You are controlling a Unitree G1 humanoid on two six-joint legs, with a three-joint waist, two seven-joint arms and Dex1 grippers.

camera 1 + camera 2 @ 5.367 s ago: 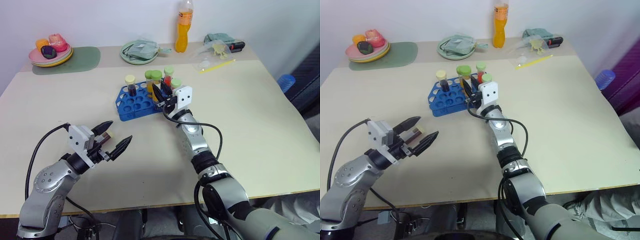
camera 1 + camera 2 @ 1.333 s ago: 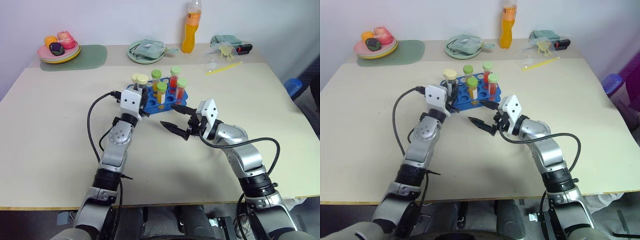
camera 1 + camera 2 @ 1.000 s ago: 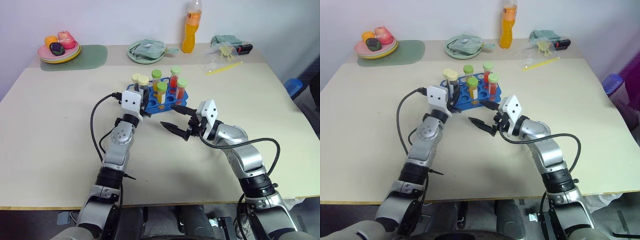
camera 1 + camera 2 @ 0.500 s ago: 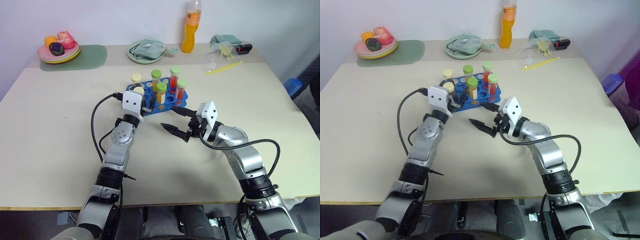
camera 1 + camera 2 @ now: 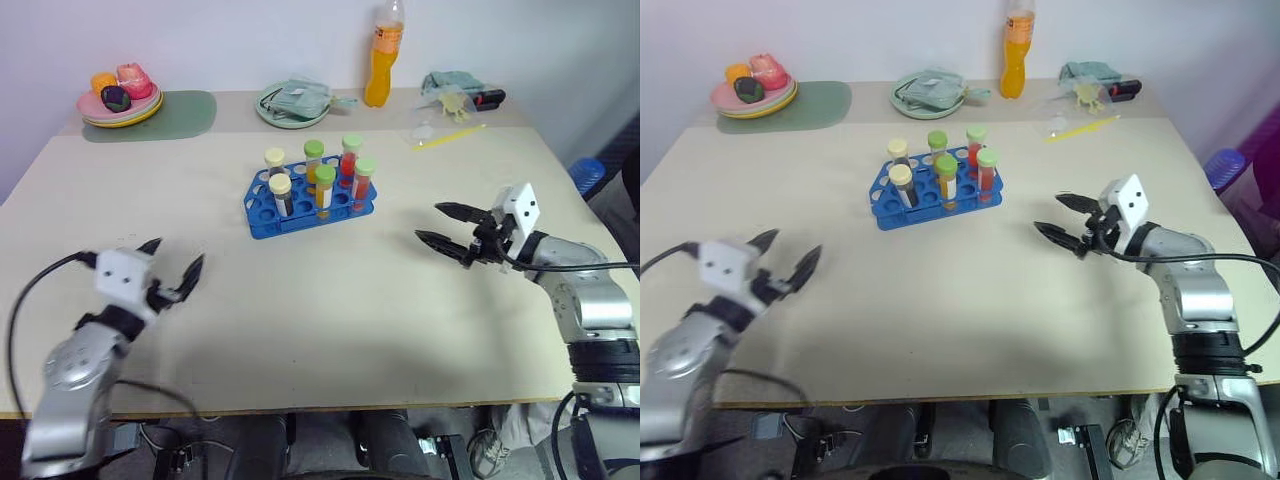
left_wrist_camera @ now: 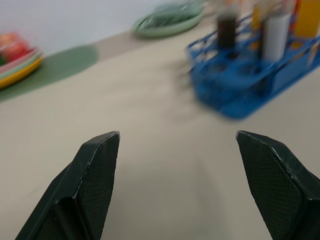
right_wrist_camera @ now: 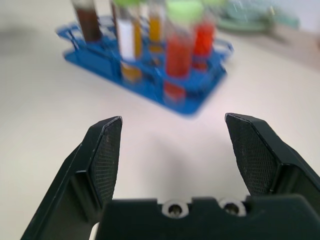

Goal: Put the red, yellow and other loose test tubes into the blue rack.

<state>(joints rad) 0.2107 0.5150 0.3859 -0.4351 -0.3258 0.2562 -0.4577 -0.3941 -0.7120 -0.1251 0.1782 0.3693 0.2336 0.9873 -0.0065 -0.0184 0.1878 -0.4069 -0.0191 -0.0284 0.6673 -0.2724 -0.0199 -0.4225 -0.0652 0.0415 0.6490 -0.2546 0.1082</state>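
Both grippers have withdrawn from the rack point(image 5: 308, 193): the left gripper point(image 5: 172, 265) is now well to the rack's left and nearer the table's point(image 5: 330, 300) front edge, the right gripper point(image 5: 440, 226) well to its right. Both stand wide open and empty. Six capped tubes point(image 5: 323, 185) stand upright in the rack at table centre.

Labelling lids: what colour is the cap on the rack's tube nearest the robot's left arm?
Pale yellow cap; left eye view.

You see the rack point(image 6: 250, 80) and its tubes point(image 7: 179, 55) only blurred in both wrist views, and the left end effector point(image 5: 172, 270) is smeared in the head views.
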